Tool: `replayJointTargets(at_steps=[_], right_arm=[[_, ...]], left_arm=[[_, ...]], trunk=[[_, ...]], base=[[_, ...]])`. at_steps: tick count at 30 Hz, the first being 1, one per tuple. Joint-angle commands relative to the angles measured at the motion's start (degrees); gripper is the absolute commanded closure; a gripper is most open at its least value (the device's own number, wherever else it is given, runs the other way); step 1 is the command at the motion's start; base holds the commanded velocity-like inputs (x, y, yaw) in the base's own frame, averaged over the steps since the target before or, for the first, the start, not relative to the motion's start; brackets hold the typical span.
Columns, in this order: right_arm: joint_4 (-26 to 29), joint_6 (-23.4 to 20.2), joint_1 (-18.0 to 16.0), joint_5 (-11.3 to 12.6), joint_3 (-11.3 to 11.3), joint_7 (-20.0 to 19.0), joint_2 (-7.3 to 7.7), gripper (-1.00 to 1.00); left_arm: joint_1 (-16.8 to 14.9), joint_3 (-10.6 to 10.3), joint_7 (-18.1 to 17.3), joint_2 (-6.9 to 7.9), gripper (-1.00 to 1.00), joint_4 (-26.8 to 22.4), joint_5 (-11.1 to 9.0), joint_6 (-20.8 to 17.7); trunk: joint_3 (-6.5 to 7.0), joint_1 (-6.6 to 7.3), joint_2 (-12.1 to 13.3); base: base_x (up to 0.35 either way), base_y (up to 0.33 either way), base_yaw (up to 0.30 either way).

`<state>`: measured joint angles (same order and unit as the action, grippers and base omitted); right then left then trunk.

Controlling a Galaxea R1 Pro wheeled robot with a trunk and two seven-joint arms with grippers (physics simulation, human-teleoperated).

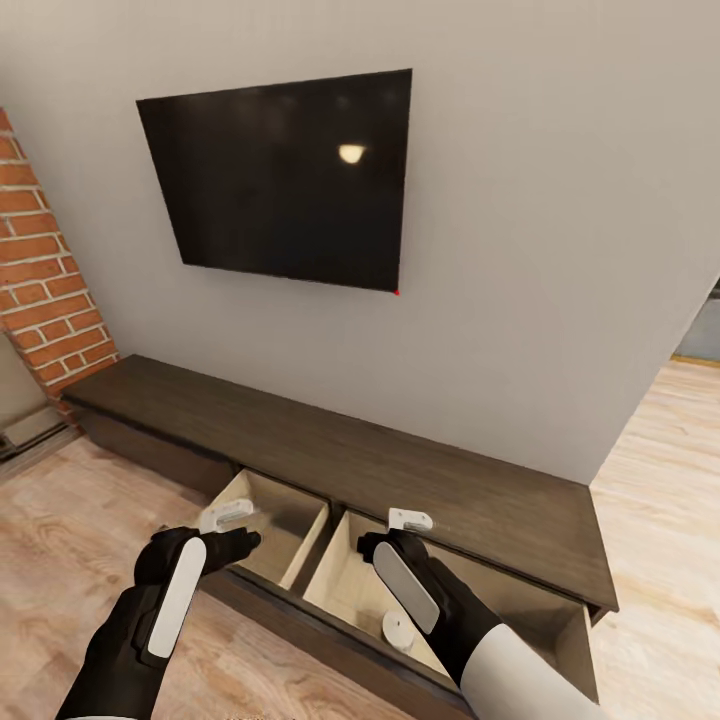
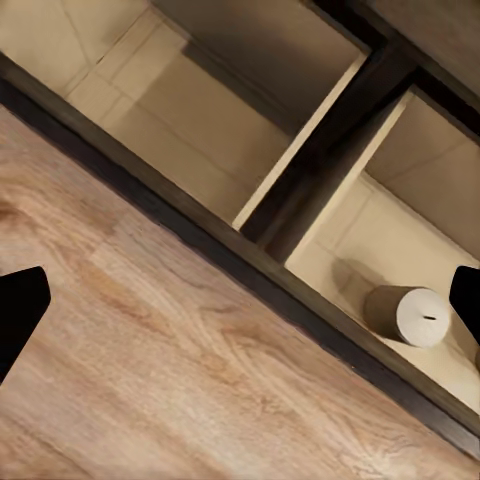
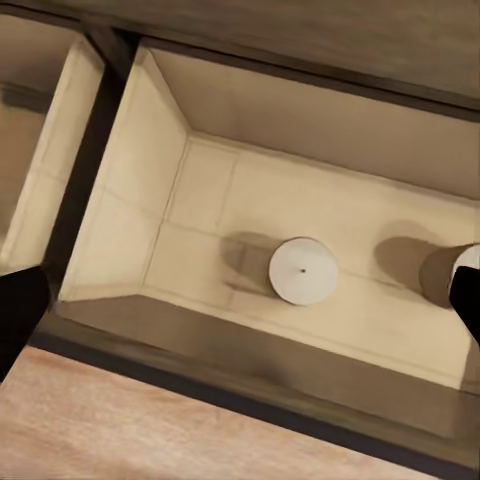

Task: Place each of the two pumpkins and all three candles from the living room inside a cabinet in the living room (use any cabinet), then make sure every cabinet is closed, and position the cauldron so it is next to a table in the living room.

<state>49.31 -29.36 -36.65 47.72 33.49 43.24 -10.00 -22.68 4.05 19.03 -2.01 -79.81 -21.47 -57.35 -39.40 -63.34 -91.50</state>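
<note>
A pale grey wall [image 1: 560, 250] carries a flat, glossy black television [image 1: 290, 180], with rough red brick [image 1: 45, 280] at the head view's left edge and light, grained wood floor [image 1: 660, 470] below. Along the wall's foot runs the cabinet [image 1: 400, 470], a long low unit with a dark brown wood-grain top and two drawers pulled open side by side, their smooth pale beige interiors divided by a dark partition. The left gripper [image 1: 235, 530] hangs above the front edge of the left drawer, and the right gripper [image 1: 405, 535] above the right drawer; both are black with white panels on the back. Each wrist view shows dark fingers [image 2: 20, 310] at opposite edges of the picture with nothing between them, so both grippers are released and hold nothing. From the head, one short off-white candle [image 1: 398, 631] shows near the right drawer's front edge, partly behind the right forearm. The right wrist view, looking straight down, shows its round flat top with a tiny wick mark [image 3: 302, 270] on the drawer floor near the front wall, and a second candle [image 3: 445, 275] beside it, half cut off by a finger. The left wrist view catches one candle [image 2: 408, 315] from the side as a stout cylinder casting a soft shadow.
</note>
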Motion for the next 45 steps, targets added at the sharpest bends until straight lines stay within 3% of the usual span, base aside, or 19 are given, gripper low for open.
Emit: replayJointTargets(at_steps=[1,18,45], right_arm=[[0.0,0.0,0.0,0.0,0.0,0.0,0.00,-1.00],[0.0,0.0,0.0,-0.1,0.0,0.0,0.00,-1.00],[0.1,0.0,0.1,-0.2,0.1,0.0,0.00,-1.00]], left_arm=[[0.0,0.0,0.0,0.00,-1.00,0.0,0.0,0.0],[0.0,0.1,-0.1,0.07,-1.00,0.0,0.0,0.0],[0.0,0.1,-0.3,0.07,-1.00,0.0,-0.1,0.0]], trunk=[[0.04,0.00,0.0],[0.81,0.00,0.0],[2.45,0.00,0.0]], base=[[0.000,0.000,0.280],[-0.094,0.113,0.275],[-0.003,0.030,0.238]])
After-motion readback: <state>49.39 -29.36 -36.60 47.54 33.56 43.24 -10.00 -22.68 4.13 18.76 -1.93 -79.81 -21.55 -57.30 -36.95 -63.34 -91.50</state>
